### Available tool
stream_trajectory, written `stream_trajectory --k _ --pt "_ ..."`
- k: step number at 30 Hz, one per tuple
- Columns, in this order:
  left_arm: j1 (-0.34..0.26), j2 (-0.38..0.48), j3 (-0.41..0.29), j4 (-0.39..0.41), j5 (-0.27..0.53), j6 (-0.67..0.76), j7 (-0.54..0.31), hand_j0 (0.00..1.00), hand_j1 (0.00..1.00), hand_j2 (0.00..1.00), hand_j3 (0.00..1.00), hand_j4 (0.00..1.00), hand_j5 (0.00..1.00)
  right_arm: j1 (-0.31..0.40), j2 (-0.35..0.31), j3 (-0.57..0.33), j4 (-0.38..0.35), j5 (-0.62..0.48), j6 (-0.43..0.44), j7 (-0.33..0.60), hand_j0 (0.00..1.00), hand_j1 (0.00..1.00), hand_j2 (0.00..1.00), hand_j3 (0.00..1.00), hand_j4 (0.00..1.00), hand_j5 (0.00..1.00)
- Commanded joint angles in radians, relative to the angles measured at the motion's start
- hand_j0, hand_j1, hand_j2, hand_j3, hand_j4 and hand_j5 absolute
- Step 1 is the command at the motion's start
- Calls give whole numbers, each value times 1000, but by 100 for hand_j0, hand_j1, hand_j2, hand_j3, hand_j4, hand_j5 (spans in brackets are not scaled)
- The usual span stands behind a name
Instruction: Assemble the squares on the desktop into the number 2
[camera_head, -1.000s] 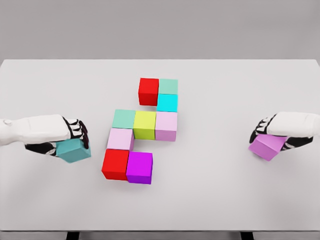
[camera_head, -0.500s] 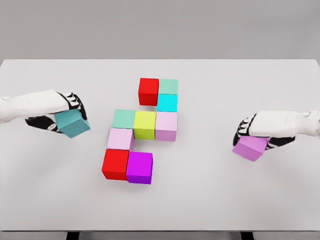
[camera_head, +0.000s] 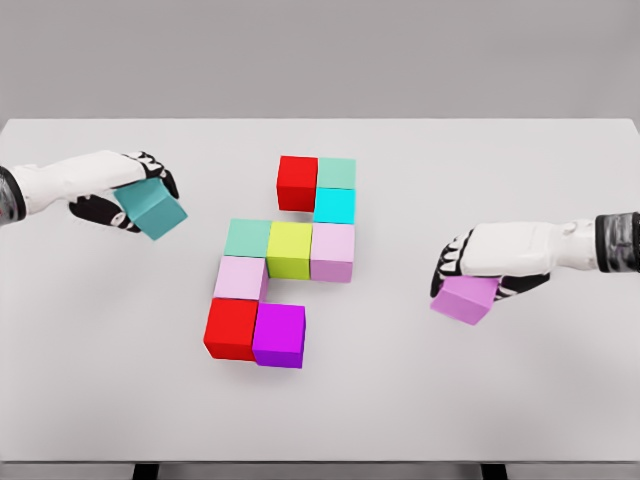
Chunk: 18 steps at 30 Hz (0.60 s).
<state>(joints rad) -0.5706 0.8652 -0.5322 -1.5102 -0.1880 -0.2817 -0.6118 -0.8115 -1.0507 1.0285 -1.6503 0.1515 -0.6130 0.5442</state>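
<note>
Several coloured cubes lie joined on the white table (camera_head: 500, 160): a red cube (camera_head: 297, 182) and a mint cube (camera_head: 337, 172) on top, a cyan cube (camera_head: 335, 205) below, then a row of mint (camera_head: 248, 238), yellow-green (camera_head: 289, 249) and pale pink (camera_head: 332, 250) cubes, a pale pink cube (camera_head: 240, 278), and a red (camera_head: 231, 327) and a magenta cube (camera_head: 279, 334) at the bottom. My left hand (camera_head: 130, 190) is shut on a teal cube (camera_head: 151, 208), held tilted above the table, left of the top row. My right hand (camera_head: 465, 270) is shut on a violet cube (camera_head: 465, 299), right of the bottom row.
The table's front edge runs along the bottom of the view, with dark legs (camera_head: 146, 470) showing below it. A plain grey wall stands behind.
My left hand has lifted the teal cube up and slightly right, toward the top row. My right hand has carried the violet cube leftward, closer to the assembly.
</note>
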Motion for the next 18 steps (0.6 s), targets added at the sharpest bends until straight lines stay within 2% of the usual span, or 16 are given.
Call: stream_trajectory --k 1,5,16,18 --pt "-2 -34 -14 21 -18 39 1 43 43 43 43 43 43 0 17 2 0 -6 2 17 62 62 62 62 62 62" --pt "-20 -44 -20 24 -21 78 1 43 43 43 43 43 43 -2 51 4 -3 -1 2 33 62 62 62 62 62 62" --pt "-71 -146 -18 140 -77 113 1 42 42 42 42 42 42 -2 129 8 -5 0 2 62 62 62 62 62 62 62" --pt "-84 -167 -18 157 -110 119 1 42 42 42 42 42 42 -2 146 8 -6 2 2 67 61 61 61 61 61 61"
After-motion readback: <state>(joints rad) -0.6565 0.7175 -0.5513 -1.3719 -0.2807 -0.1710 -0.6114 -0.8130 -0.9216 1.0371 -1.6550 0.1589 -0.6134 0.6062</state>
